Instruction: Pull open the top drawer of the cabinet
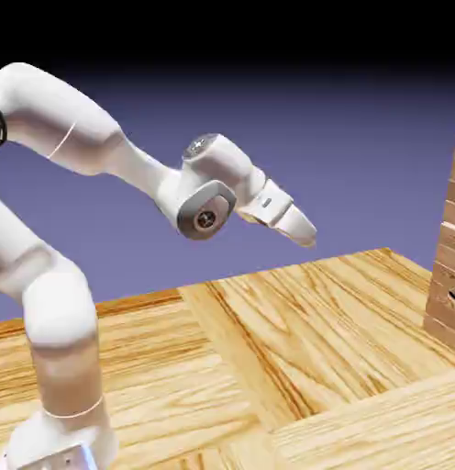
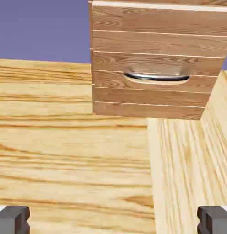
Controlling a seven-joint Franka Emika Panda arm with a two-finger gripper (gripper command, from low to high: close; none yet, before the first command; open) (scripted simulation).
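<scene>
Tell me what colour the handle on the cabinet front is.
The handle is shiny silver-grey metal, set against reddish-brown wood planks of the cabinet. The hand view shows it best.

The white arm (image 1: 75, 138) is rising from its base, bending at the elbow and reaching out on a downward slope. The gripper (image 1: 307, 235) is hanging in the air, well apart from the cabinet (image 1: 449, 266), its fingertips (image 2: 12, 220) spread wide, gripping nothing.

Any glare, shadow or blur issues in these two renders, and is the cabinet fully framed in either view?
Exterior view: sharp and evenly lit, backdrop fading to black at the top; the cabinet is cropped by the right edge. Hand view: sharp, a bright highlight along the metal handle with a soft shadow beneath; the cabinet's top is cut off; the gripper fingertips sit wide apart.
</scene>
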